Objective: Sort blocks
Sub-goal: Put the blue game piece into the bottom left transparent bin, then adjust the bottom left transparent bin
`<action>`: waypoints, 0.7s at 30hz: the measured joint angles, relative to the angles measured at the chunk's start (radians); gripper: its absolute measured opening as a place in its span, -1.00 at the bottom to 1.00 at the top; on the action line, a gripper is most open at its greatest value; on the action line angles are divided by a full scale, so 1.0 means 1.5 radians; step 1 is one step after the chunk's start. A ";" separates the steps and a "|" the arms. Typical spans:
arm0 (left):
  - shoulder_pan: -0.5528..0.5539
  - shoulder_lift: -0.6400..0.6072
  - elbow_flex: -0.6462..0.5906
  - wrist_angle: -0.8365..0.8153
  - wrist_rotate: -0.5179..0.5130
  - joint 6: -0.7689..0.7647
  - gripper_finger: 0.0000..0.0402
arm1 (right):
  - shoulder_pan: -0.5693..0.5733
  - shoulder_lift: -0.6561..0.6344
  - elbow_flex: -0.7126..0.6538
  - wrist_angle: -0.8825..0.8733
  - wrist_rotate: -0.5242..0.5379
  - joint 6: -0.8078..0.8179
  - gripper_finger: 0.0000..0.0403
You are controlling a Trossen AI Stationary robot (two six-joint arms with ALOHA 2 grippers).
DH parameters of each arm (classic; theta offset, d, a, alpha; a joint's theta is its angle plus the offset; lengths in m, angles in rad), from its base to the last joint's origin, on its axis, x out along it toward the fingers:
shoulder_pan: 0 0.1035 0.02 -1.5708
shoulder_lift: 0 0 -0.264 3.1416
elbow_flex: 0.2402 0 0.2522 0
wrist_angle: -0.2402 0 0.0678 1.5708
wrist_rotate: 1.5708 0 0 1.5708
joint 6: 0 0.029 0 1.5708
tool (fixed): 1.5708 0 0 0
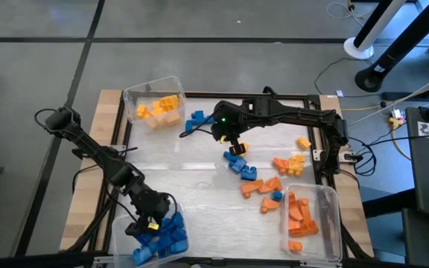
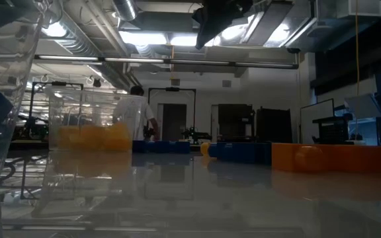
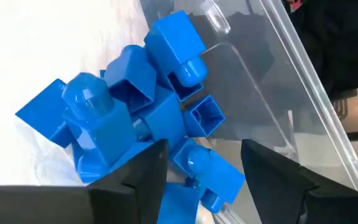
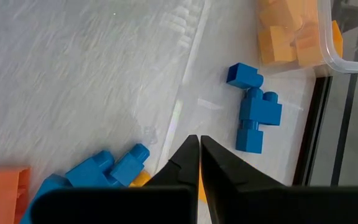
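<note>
My high view looks straight down on the whole table (image 1: 199, 175), arms entering from either side; my low view sits at table-top height, facing level across the surface into the room, with a clear bin (image 2: 88, 149) close at its left; my left wrist view looks from very near into the blue blocks (image 3: 135, 118) heaped in a bin, the same heap the high view shows at the table's near left corner; my right wrist view looks down from close on the table's middle, sharing with the high view the loose blue blocks (image 4: 253, 112) beside the yellow bin (image 4: 297, 34).
</note>
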 joint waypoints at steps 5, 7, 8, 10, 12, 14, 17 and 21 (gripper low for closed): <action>0.000 0.000 0.000 -0.026 -0.001 0.001 -0.04 | 0.000 0.000 0.000 0.000 0.000 0.001 -0.92; 0.000 -0.001 0.001 -0.059 -0.003 0.004 -0.04 | 0.000 0.000 0.000 0.000 0.000 0.001 -0.92; 0.001 -0.001 0.001 -0.079 -0.003 0.012 -0.04 | 0.000 0.000 0.000 0.000 0.000 0.001 -0.92; 0.002 0.000 0.000 -0.118 -0.003 0.028 -0.04 | 0.000 0.000 0.000 0.000 0.000 0.001 -0.92; 0.003 0.001 0.000 -0.149 -0.003 0.037 -0.04 | 0.000 0.000 0.000 0.000 0.000 0.001 -0.92; 0.003 0.001 0.000 -0.168 -0.005 0.045 -0.03 | 0.000 0.000 0.000 0.000 0.000 0.001 -0.92; 0.003 0.001 0.000 -0.187 -0.006 0.053 -0.03 | 0.000 0.000 0.000 0.000 0.000 0.001 -0.92; 0.003 0.001 0.000 -0.194 -0.006 0.051 -0.03 | 0.000 0.000 0.000 0.000 0.000 0.001 -0.92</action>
